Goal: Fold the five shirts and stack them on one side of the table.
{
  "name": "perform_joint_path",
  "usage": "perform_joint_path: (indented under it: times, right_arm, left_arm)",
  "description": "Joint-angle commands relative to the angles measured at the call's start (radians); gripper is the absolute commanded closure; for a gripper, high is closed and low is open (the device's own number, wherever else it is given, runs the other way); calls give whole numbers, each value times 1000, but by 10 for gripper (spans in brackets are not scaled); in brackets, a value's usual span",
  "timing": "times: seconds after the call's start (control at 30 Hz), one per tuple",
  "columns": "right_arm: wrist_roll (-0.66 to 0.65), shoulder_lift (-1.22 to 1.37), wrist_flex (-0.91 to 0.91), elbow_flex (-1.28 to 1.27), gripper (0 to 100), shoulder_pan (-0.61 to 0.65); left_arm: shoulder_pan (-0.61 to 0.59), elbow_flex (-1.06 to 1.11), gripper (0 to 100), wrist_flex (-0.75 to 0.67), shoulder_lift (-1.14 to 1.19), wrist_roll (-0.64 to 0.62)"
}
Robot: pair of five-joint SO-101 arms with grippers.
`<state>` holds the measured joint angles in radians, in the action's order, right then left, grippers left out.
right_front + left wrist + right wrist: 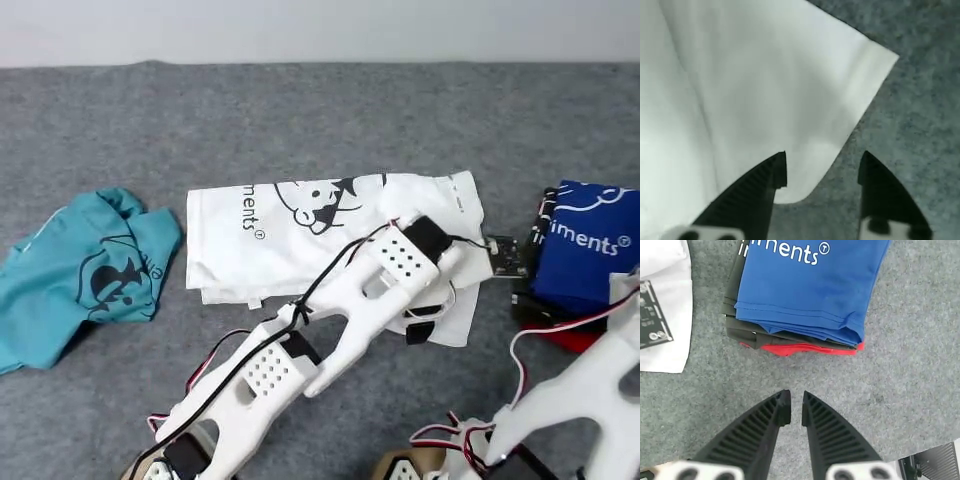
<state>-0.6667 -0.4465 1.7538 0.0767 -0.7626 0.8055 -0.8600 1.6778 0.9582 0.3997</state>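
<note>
My left end effector [823,167] gapes wide over a corner of the white shirt [740,90]. My right end effector [795,404], nearly closed and empty, hangs near the blue shirt [810,285].

The table [300,130] has a grey, felt-like top, evenly lit. Along its far edge runs a plain white wall [320,30].
</note>
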Motion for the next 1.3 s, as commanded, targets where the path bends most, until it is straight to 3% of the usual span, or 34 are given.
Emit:
perform_joint_path:
  times: [0.0, 0.17, 0.47, 0.8, 1.13, 1.27]
  right_arm:
    - [6, -30, 39, 3, 945, 7]
    - [6, -30, 39, 3, 945, 7]
    - [8, -31, 41, 3, 945, 5]
    - [8, -31, 41, 3, 945, 5]
    - [8, -31, 41, 3, 945, 5]
    - [8, -31, 41, 3, 945, 5]
  left_arm:
    - [-6, 59, 761, -94, -63, 5]
    - [-20, 113, 776, -143, -64, 5]
    - [-23, 64, 993, -163, -75, -20]
    - [-80, -231, 994, -48, -68, -23]
    - [-259, -242, 991, -218, -11, -25]
    - [-301, -242, 904, -236, 43, -25]
